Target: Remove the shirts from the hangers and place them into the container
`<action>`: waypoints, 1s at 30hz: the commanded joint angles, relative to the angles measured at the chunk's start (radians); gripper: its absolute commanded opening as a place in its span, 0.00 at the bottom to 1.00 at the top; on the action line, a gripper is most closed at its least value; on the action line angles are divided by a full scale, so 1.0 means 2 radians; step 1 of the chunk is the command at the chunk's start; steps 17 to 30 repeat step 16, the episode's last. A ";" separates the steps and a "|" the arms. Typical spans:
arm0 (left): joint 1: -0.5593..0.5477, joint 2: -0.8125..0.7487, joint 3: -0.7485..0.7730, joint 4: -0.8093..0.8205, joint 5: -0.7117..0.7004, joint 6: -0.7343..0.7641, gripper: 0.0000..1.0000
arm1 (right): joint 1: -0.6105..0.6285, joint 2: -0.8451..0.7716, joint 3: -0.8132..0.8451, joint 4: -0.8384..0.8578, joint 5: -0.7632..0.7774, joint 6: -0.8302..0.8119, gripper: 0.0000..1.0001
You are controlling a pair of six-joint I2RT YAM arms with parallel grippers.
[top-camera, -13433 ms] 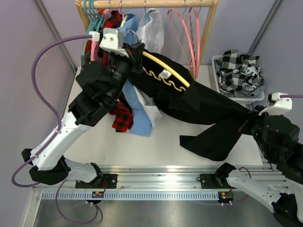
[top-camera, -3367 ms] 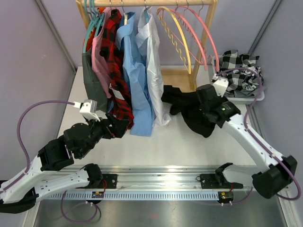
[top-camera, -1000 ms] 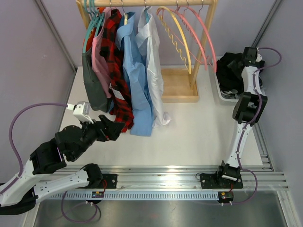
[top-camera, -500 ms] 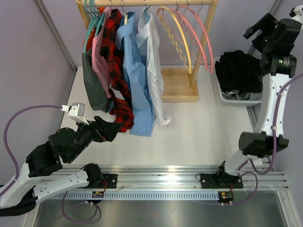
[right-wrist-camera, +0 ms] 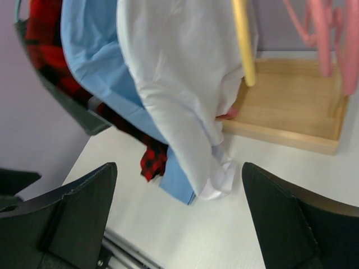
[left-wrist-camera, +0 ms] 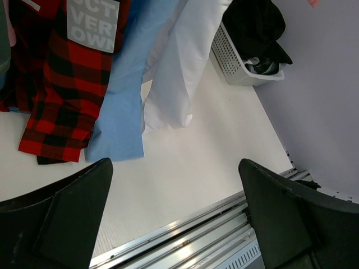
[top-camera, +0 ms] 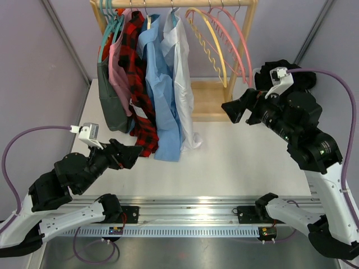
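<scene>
Over table (top-camera: 241, 162), right gripper (top-camera: 231, 111) aloft, agape

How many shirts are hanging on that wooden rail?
5, side by side at the left end of the rail: dark grey shirt, pink shirt, red-and-black check shirt, light blue shirt, white shirt. Another could hide between them.
</scene>
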State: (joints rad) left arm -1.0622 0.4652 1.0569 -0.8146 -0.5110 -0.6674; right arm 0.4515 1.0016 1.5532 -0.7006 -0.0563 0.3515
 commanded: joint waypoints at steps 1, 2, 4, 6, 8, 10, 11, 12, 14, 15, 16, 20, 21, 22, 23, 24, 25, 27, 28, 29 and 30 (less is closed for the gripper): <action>-0.002 0.004 0.005 0.020 0.004 0.012 0.99 | 0.044 -0.022 -0.020 -0.001 -0.022 0.004 0.99; -0.002 0.004 0.002 0.022 0.004 0.012 0.99 | 0.056 -0.024 -0.031 0.001 -0.029 0.008 0.99; -0.002 0.004 0.002 0.026 0.007 0.013 0.99 | 0.087 -0.029 -0.039 0.001 -0.026 0.011 1.00; -0.001 0.005 0.002 0.028 0.010 0.014 0.99 | 0.106 -0.031 -0.050 0.007 -0.025 0.012 0.99; -0.002 0.008 0.002 0.028 0.012 0.015 0.99 | 0.126 -0.033 -0.058 0.013 -0.022 0.014 0.99; -0.002 0.008 0.003 0.028 0.015 0.015 0.99 | 0.139 -0.032 -0.062 0.015 -0.020 0.014 0.99; -0.002 0.008 0.002 0.028 0.014 0.015 0.99 | 0.147 -0.031 -0.065 0.017 -0.016 0.014 0.99; -0.002 0.009 0.002 0.029 0.015 0.015 0.99 | 0.150 -0.029 -0.066 0.017 -0.018 0.014 0.99; -0.002 0.010 0.002 0.031 0.015 0.016 0.99 | 0.155 -0.022 -0.066 0.020 -0.020 0.015 1.00; -0.002 0.011 0.002 0.033 0.016 0.016 0.99 | 0.157 -0.020 -0.065 0.019 -0.019 0.016 0.99; -0.002 0.011 0.002 0.035 0.018 0.017 0.99 | 0.157 -0.017 -0.064 0.020 -0.020 0.017 1.00; -0.002 0.011 0.002 0.035 0.018 0.017 0.99 | 0.157 -0.017 -0.064 0.020 -0.020 0.017 1.00; -0.002 0.011 0.002 0.035 0.018 0.017 0.99 | 0.157 -0.017 -0.064 0.020 -0.020 0.017 1.00; -0.002 0.011 0.002 0.035 0.018 0.017 0.99 | 0.157 -0.017 -0.064 0.020 -0.020 0.017 1.00; -0.002 0.011 0.002 0.035 0.018 0.017 0.99 | 0.157 -0.017 -0.064 0.020 -0.020 0.017 1.00; -0.002 0.011 0.002 0.035 0.018 0.017 0.99 | 0.157 -0.017 -0.064 0.020 -0.020 0.017 1.00; -0.002 0.011 0.002 0.035 0.018 0.017 0.99 | 0.157 -0.017 -0.064 0.020 -0.020 0.017 1.00; -0.002 0.011 0.002 0.035 0.018 0.017 0.99 | 0.157 -0.017 -0.064 0.020 -0.020 0.017 1.00; -0.002 0.011 0.002 0.035 0.018 0.017 0.99 | 0.157 -0.017 -0.064 0.020 -0.020 0.017 1.00; -0.002 0.011 0.002 0.035 0.018 0.017 0.99 | 0.157 -0.017 -0.064 0.020 -0.020 0.017 1.00; -0.002 0.011 0.002 0.035 0.018 0.017 0.99 | 0.157 -0.017 -0.064 0.020 -0.020 0.017 1.00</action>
